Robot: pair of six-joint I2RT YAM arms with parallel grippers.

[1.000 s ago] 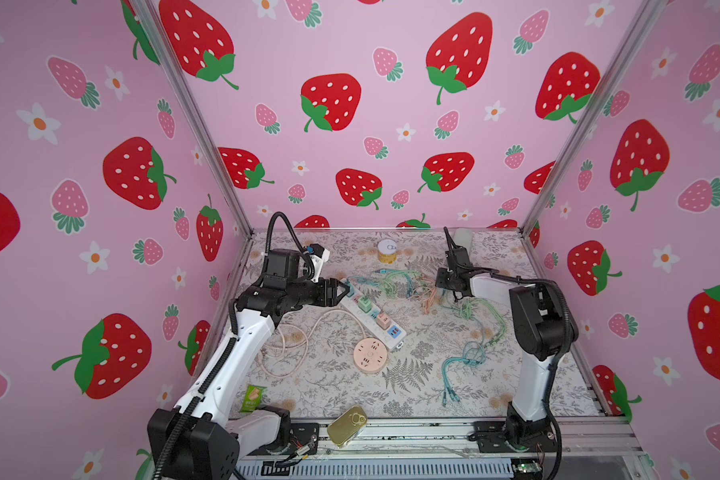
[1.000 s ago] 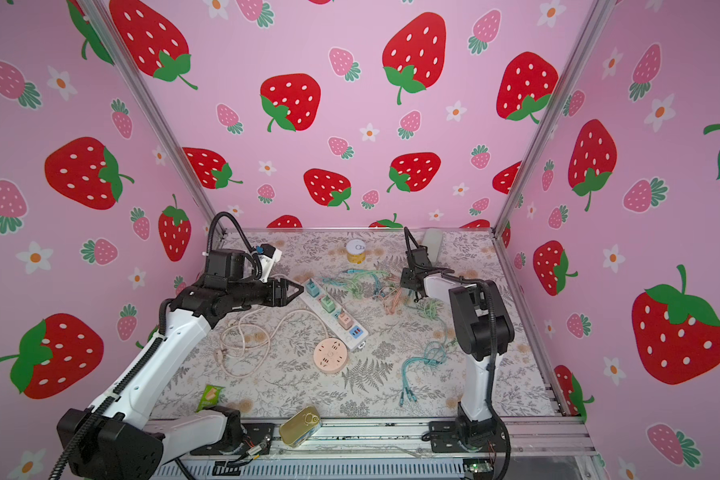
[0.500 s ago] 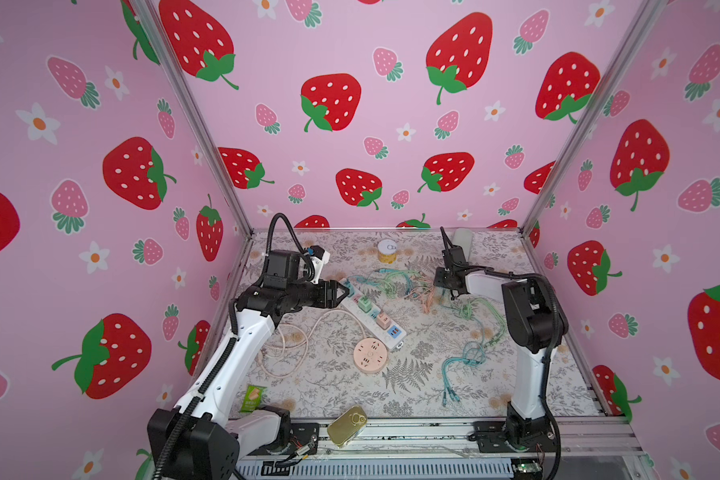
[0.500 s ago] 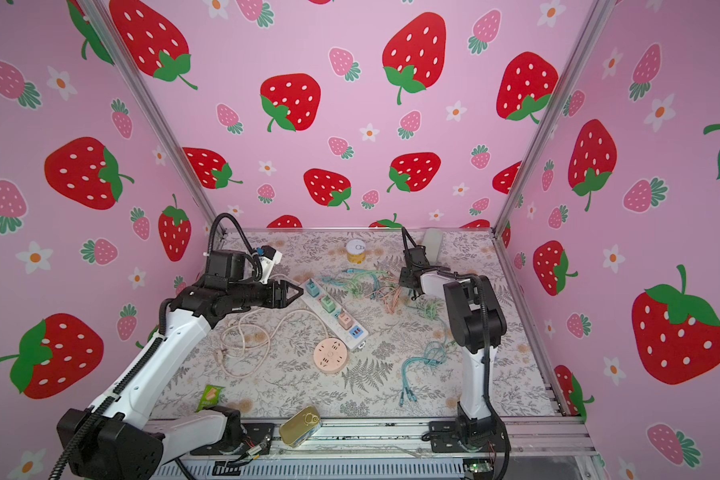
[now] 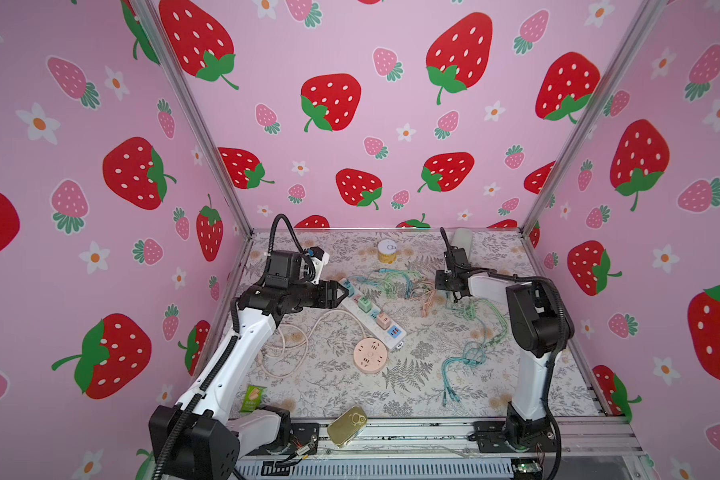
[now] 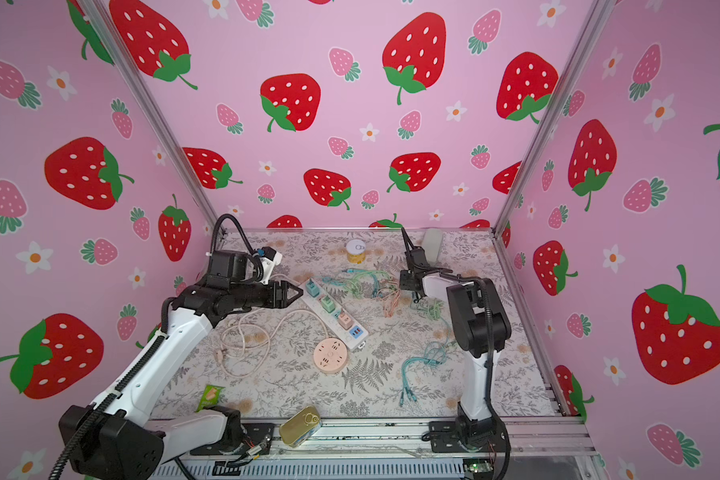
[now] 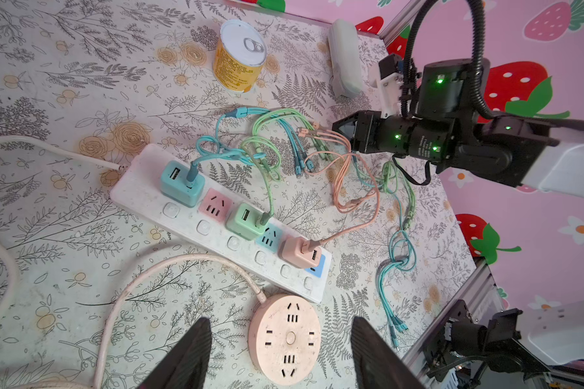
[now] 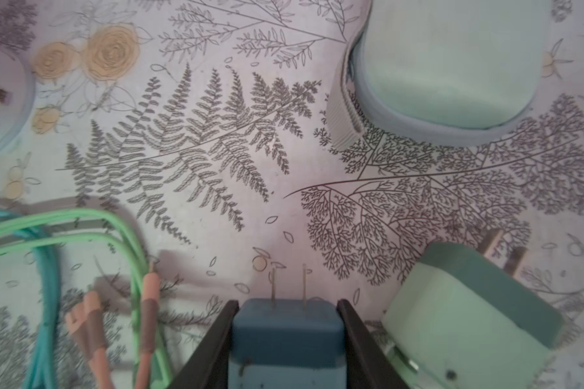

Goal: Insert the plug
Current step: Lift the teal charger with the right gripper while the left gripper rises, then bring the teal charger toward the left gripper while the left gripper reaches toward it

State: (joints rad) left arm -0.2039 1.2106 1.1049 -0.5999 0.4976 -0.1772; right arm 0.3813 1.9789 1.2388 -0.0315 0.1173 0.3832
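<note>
— Jaws, right pair: what is the entry?

— Closed narrow on a blue cube-shaped plastic plug [image 8: 285, 333]. My right gripper [image 8: 287, 303] has one black finger flat against each side of it. Two thin metal prongs point ahead, away from my wrist.

— Where is the plug?

— Between those fingers, over the fern-printed floral mat [image 8: 216, 134], near the far right of the table in both top views. It is well apart from the long white plastic power strip [image 7: 186, 219]. A mint-green cube adapter [image 8: 469, 320] lies tipped on its side just beside the plug, prongs showing. Loose teal, green and peach charging cables [image 8: 44, 286] lie on the other side. I cannot tell whether the plug touches the mat.

— Left pair?

— Wide, nothing between them. My left gripper [image 7: 280, 323] is tilted down and points across the table. In both top views its tips are just beside the cord end of the strip.

— Strip status?

— Three cube adapters are seated, each with a cable: a teal adapter [image 7: 181, 182], a green adapter [image 7: 243, 220] and a peach adapter [image 7: 300, 252]. Two socket faces are bare. The pink socket face [image 7: 215, 205] sits between teal and green, and the light-blue socket face [image 7: 268, 235] between green and peach.

— Anything near the strip?

— A round peach plastic socket disc [image 7: 289, 338], just beside the end away from the cord.
</note>
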